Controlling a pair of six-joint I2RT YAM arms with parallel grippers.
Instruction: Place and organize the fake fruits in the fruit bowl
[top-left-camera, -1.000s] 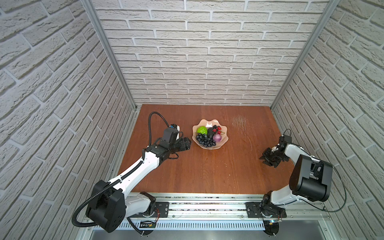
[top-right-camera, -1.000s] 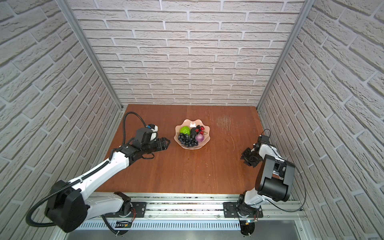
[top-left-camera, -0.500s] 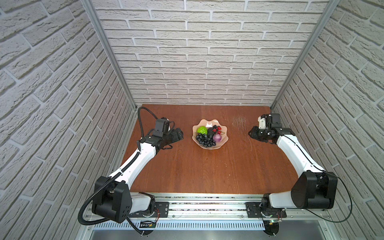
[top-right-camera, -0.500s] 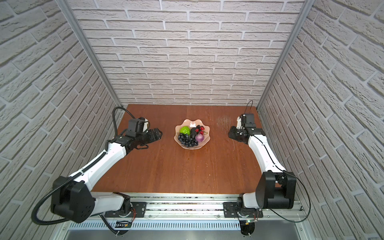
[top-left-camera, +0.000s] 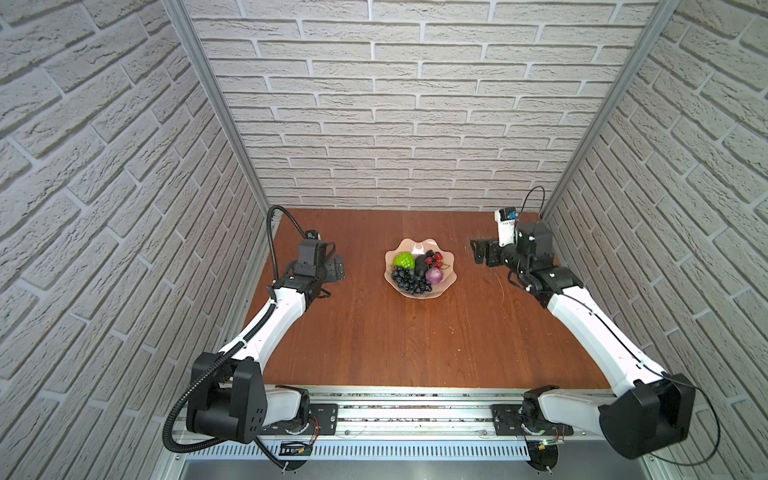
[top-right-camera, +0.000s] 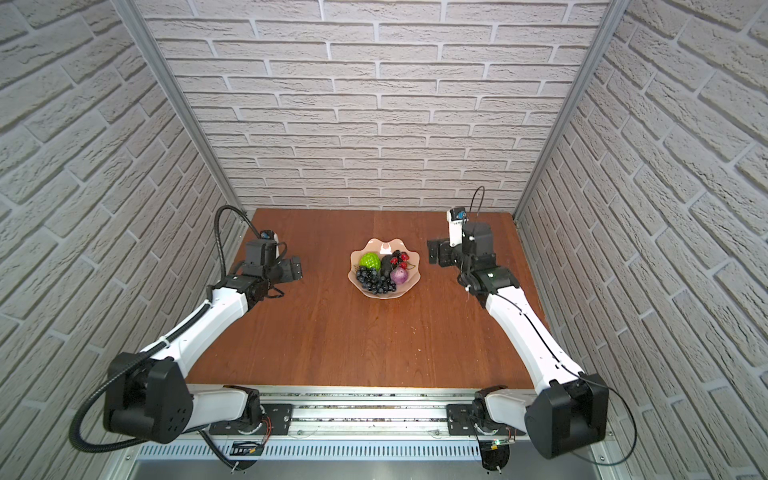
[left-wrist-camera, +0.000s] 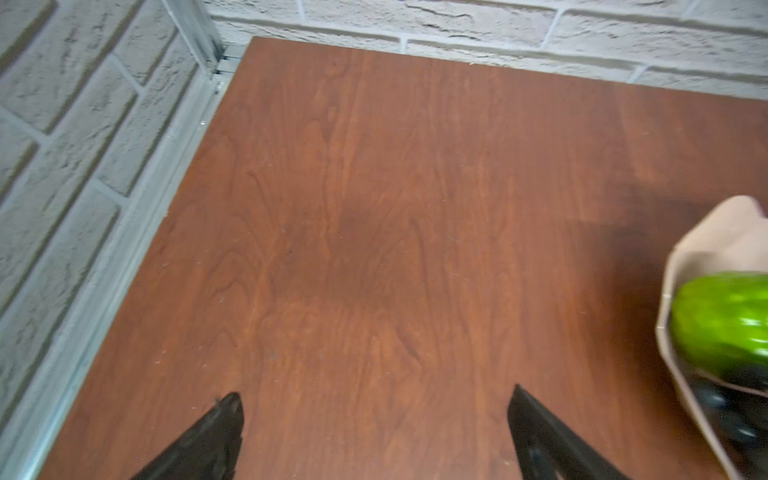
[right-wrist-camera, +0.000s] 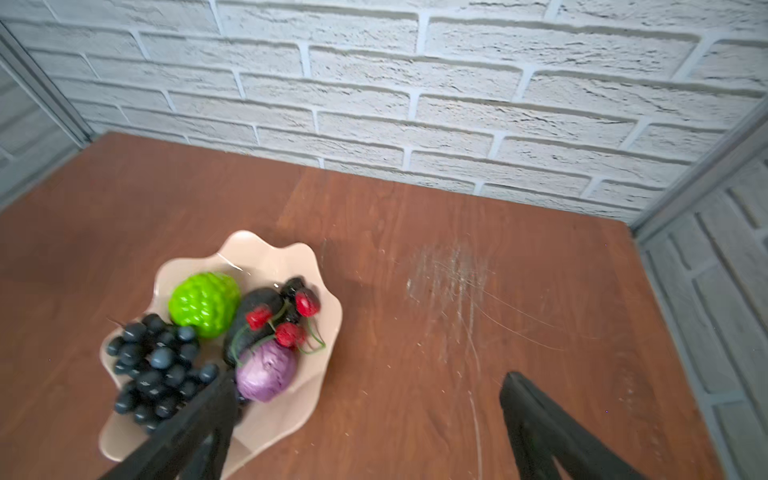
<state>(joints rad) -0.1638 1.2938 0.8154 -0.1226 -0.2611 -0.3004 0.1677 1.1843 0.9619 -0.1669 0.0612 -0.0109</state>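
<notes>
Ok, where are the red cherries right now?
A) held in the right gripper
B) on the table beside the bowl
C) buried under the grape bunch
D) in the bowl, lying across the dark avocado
D: the right wrist view shows the red cherries inside the fruit bowl, draped over the dark avocado just above the purple fruit.

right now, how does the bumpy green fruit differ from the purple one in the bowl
The bumpy green fruit is bright and knobbly; the purple fruit is pale violet with smoother, streaked skin. The green fruit sits toward the left arm's side of the bowl, the purple fruit toward the right arm's. The cherries lie against the purple fruit, not the green fruit. Both rest inside the bowl.
</notes>
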